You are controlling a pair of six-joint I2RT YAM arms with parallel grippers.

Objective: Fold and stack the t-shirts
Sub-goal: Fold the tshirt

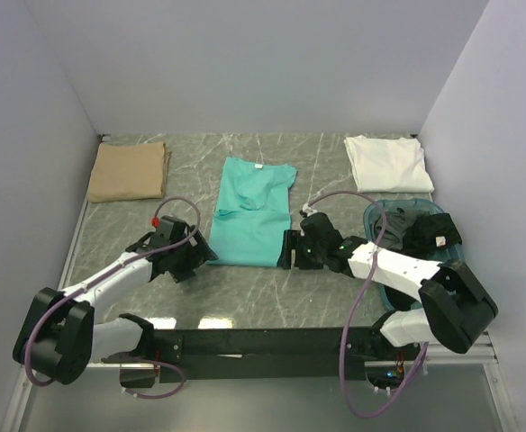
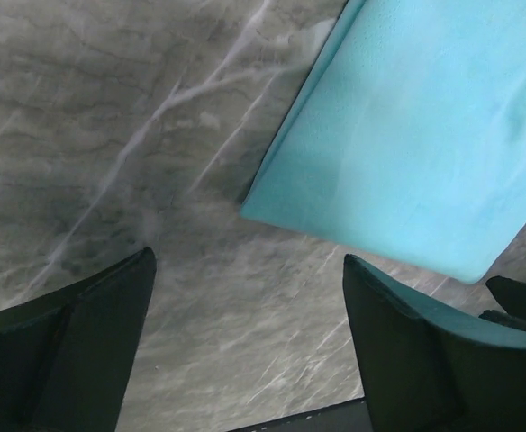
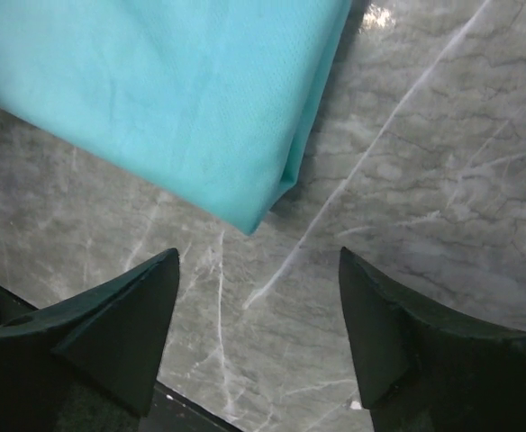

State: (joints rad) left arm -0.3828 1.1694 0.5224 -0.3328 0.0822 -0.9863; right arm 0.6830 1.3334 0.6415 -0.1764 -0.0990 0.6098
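Note:
A teal t-shirt [image 1: 250, 212] lies folded lengthwise in the middle of the table, collar at the far end. My left gripper [image 1: 200, 254] is open and empty just off its near left corner, which shows in the left wrist view [image 2: 407, 144]. My right gripper [image 1: 287, 250] is open and empty just off its near right corner, seen in the right wrist view [image 3: 182, 99]. A folded tan t-shirt [image 1: 128, 171] lies at the far left. A folded white t-shirt [image 1: 387, 163] lies at the far right. Dark grey t-shirts [image 1: 425, 236] sit in the tub.
A blue-green plastic tub [image 1: 382, 214] stands at the right edge, partly under my right arm. The grey marble table [image 1: 245, 297] is walled on three sides. A black rail [image 1: 263, 342] runs along the near edge.

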